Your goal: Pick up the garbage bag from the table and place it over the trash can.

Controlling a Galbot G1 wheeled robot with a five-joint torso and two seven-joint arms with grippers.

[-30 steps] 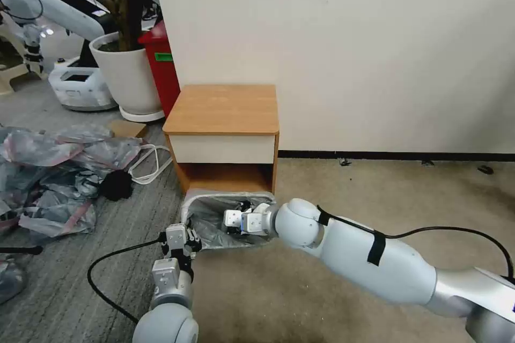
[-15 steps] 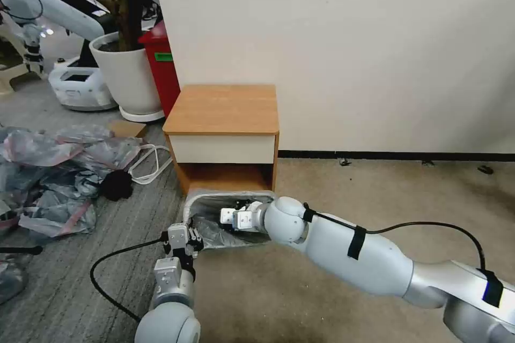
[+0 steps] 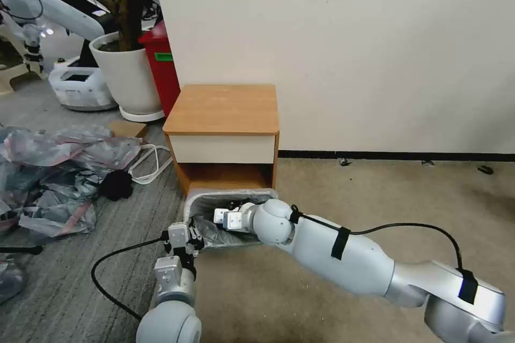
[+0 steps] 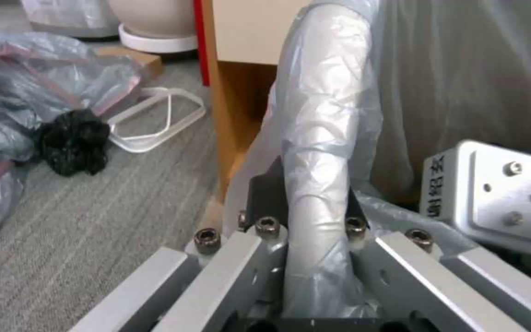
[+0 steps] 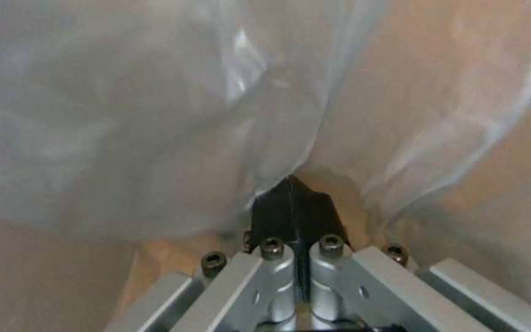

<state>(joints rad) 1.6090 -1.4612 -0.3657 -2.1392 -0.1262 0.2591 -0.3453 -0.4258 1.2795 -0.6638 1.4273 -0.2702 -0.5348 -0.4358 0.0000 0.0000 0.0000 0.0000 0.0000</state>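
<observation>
The garbage bag (image 3: 214, 228) is already lining the trash can (image 3: 230, 193); the left gripper (image 4: 305, 216) is clamping its near-left rim; the right gripper (image 5: 293, 203), closed, is pinching film inside; spreading is remaining.

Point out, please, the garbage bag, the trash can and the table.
garbage bag (image 4: 321, 138), left wrist view, film over the rim.
trash can (image 3: 230, 193), head view, far rim.
table (image 3: 222, 107), head view, bare top.

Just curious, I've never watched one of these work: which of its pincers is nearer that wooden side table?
The right pincer. It reaches inside the trash can lined with the garbage bag, just before the table. The left pincer grips the bagged rim on the can's near side, farther away.
</observation>
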